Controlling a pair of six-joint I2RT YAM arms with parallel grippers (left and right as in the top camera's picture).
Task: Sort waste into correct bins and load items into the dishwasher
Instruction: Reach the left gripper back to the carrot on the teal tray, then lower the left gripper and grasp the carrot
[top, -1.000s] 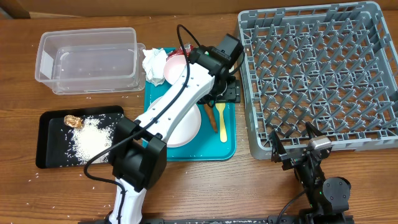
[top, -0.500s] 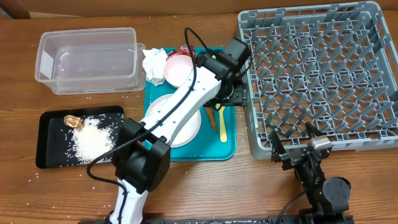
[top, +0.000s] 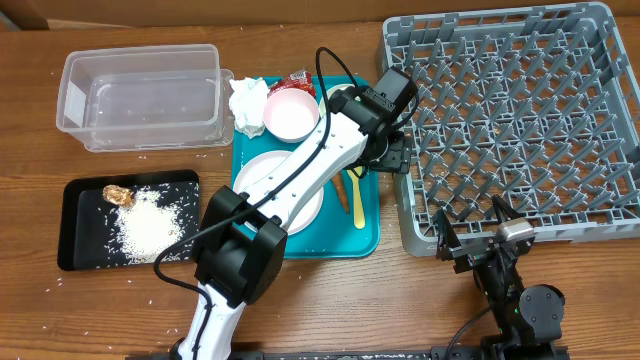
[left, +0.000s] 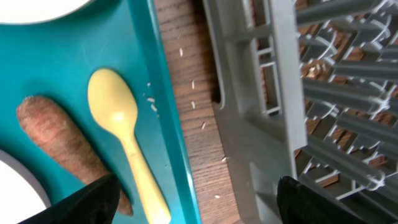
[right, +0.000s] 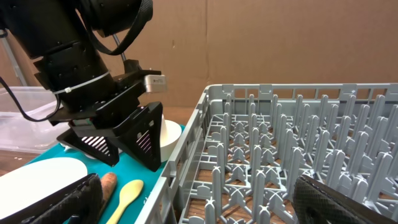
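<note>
The yellow spoon lies flat on the teal tray, beneath the left gripper and off to its left side. The jaws stand wide and empty. Probably light, stiff and slick: pinch across its thin handle. The dish rack sits to the right.

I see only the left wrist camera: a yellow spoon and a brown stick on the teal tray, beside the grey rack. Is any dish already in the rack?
Observer: No. From overhead, the dish rack holds no dishes.
Operator: Where is the napkin?
Observer: The crumpled napkin lies at the far left corner of the teal tray, beside the clear tub.
Operator: And the right arm?
Observer: The right gripper is by the rack's near edge, open and holding nothing.
</note>
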